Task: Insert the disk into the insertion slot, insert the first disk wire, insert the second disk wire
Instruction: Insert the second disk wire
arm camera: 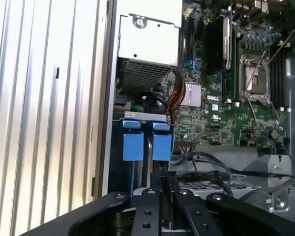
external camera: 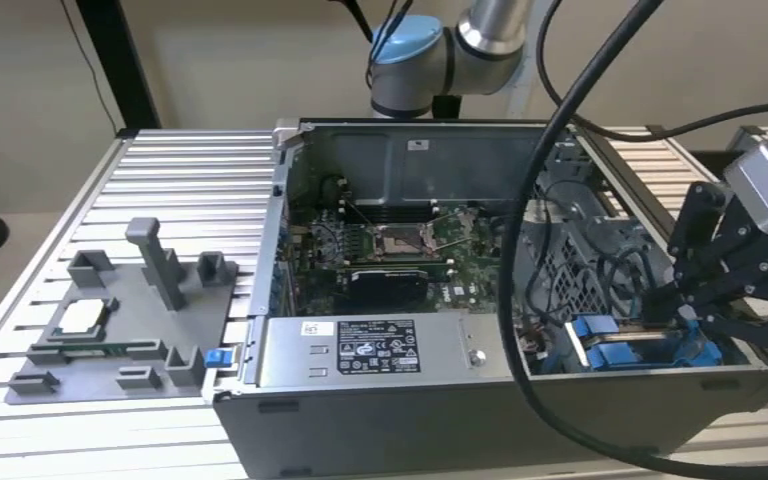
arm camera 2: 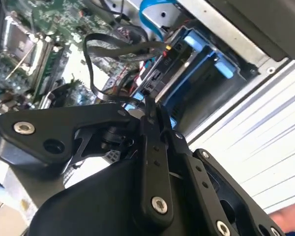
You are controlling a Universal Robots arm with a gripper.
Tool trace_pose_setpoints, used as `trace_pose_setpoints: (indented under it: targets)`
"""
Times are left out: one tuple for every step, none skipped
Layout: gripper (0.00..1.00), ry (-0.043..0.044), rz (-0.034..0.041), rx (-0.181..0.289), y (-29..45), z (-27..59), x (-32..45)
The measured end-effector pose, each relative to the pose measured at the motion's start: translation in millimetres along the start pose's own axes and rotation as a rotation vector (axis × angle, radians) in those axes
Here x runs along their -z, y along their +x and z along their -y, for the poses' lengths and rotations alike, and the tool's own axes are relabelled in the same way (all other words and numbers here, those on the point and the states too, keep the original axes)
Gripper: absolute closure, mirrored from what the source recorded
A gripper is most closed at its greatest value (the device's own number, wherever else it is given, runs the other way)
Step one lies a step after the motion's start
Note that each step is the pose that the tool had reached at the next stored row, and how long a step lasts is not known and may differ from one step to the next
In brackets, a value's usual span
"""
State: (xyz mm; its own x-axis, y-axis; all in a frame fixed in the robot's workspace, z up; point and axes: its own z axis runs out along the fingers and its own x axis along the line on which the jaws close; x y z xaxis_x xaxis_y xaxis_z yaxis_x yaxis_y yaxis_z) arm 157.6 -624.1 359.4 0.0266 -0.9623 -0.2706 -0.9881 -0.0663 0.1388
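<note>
The disk (arm camera 2: pixel 162 69) lies inside the insertion slot (arm camera 2: pixel 206 73), with its blue carrier around it and its connector end facing my gripper. In the first wrist view the slot's blue tabs (arm camera: pixel 142 145) sit under a grey metal lip. In the exterior view the slot (external camera: pixel 598 345) is at the open case's front corner, on that view's right. My gripper (arm camera 2: pixel 148 101) (arm camera: pixel 164 173) (external camera: pixel 684 315) hangs just over the disk's connector end, its fingers pressed together. A black flat disk wire (arm camera 2: pixel 96 73) loops from the disk area round to the fingertips, and they appear shut on its end.
The open computer case holds a motherboard (external camera: pixel 384 250) and a grey power supply box with a sticker (external camera: pixel 357 352). Loose cables (arm camera: pixel 211 162) lie beside the slot. A grey plastic tray with pegs (external camera: pixel 117 330) sits on the ribbed table (external camera: pixel 184 170). A thick black hose (external camera: pixel 544 200) crosses the case.
</note>
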Motion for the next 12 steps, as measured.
trace_pose_setpoints:
  targets:
    - [1.00, 0.0083, -0.0027, 0.002, -1.6, -1.1, -1.0]
    - [1.00, 0.0163, -0.0033, 0.004, -2.9, -2.5, -2.1]
    - [1.00, 0.0229, -0.0036, 0.005, -4.1, -3.9, -3.2]
    - [1.00, 0.0292, -0.0041, 0.006, -5.1, -5.2, -4.1]
    - [1.00, 0.0376, -0.0045, 0.008, -6.2, -5.9, -4.8]
    - [1.00, 0.0480, -0.0051, 0.010, -7.2, -6.5, -5.4]
    - [1.00, 0.0598, -0.0059, 0.013, -8.2, -6.8, -5.8]
    - [1.00, 0.0744, -0.0082, 0.016, -9.0, -7.3, -6.3]
    - [1.00, 0.0902, -0.0124, 0.020, -9.8, -7.8, -6.6]
    - [1.00, 0.1053, -0.0182, 0.024, -10.4, -8.4, -7.0]
    - [1.00, 0.1208, -0.0270, 0.027, -10.8, -9.2, -7.4]
    - [1.00, 0.1353, -0.0367, 0.031, -11.1, -10.1, -7.6]
